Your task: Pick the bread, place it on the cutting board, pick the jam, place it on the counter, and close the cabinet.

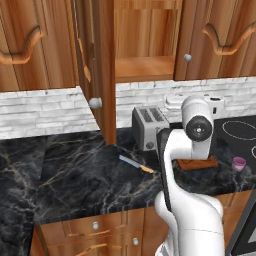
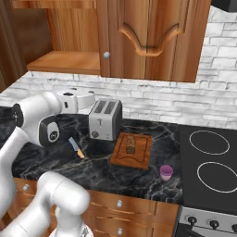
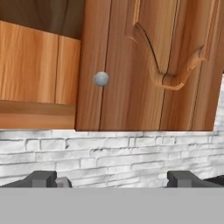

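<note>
Reddish-brown cutting board lies in the middle of the right base view, on the black counter, and the bread sits on it. Just right of the board, lower, the jam stands on the counter. At the upper left the cabinet has one door open. At the bottom of the hand view, the gripper has its jaws wide apart and holds nothing.
</note>
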Controlling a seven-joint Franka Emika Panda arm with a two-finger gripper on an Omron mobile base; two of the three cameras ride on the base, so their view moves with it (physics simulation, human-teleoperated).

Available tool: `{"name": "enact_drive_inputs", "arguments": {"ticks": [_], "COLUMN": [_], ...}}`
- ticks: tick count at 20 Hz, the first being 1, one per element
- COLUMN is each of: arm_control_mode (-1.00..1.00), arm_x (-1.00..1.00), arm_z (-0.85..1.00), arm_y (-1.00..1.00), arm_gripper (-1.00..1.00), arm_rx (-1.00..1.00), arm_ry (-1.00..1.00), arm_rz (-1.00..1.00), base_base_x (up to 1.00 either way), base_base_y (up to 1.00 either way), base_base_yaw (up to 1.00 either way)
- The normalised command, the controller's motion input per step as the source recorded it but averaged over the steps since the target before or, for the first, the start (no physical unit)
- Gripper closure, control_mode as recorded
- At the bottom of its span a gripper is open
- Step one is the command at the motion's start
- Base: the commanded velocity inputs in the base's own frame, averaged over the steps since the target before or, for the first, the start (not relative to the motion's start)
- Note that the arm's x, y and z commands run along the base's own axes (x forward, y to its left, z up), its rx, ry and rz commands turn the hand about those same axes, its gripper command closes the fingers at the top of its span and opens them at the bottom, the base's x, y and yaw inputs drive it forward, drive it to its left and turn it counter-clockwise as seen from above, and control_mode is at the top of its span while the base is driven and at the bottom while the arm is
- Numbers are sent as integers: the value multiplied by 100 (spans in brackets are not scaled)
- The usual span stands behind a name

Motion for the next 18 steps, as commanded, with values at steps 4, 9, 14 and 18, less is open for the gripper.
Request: {"name": "enact_drive_inputs", "arguments": {"ticks": [4,9,14,18], "arm_control_mode": [-100,-100,-100,-100], "arm_x": [-24,-24,-19,-29], "arm_z": [5,1,0,0], "arm_y": [20,14,18,16], "arm_gripper": [-100,-100,-100,-100], "arm_rx": [-1,0,0,0], "arm_ry": [0,0,0,0], "arm_rz": [0,0,0,0], "base_base_x": [0,0,0,0], "base_base_y": [0,0,0,0], "base_base_yaw": [0,0,0,0]}}
